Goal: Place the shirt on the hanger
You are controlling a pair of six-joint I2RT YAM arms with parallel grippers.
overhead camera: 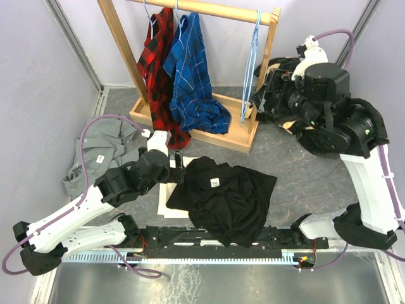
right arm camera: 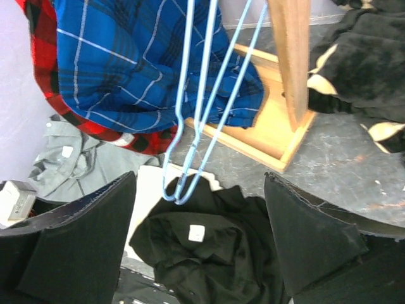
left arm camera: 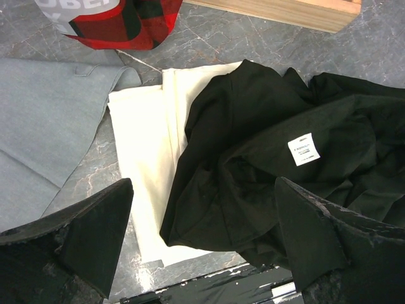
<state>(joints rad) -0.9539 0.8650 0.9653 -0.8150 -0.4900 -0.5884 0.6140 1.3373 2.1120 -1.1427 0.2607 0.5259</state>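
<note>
We see the shirt (overhead camera: 221, 199) lying crumpled on the counter (overhead camera: 304, 171) at the middle of its near edge. Its white collar label faces up and its left part rests on a cream cloth (left arm camera: 142, 139). The hanger (right arm camera: 196, 107) hangs in a bunch of like blue wire ones from the right end of the rail of the wooden rack (overhead camera: 120, 44), which stands at the counter's far edge. A red plaid shirt (overhead camera: 158, 63) and a blue plaid shirt (overhead camera: 190, 76) hang on the same rail to its left.

The left claw (left arm camera: 202, 190) hovers over the shirt's left edge and the cream cloth, jaws wide, gripping nothing. The right claw (right arm camera: 199, 180) is raised beside the rack's right post and aimed at the hangers, jaws wide too. We cannot tell whether the hanger's lower corner reaches between its fingers.

A grey shirt (overhead camera: 104, 145) lies heaped by the left edge. A black blanket with cream motifs (right arm camera: 361, 63) lies by the right post, towards the far right corner.
</note>
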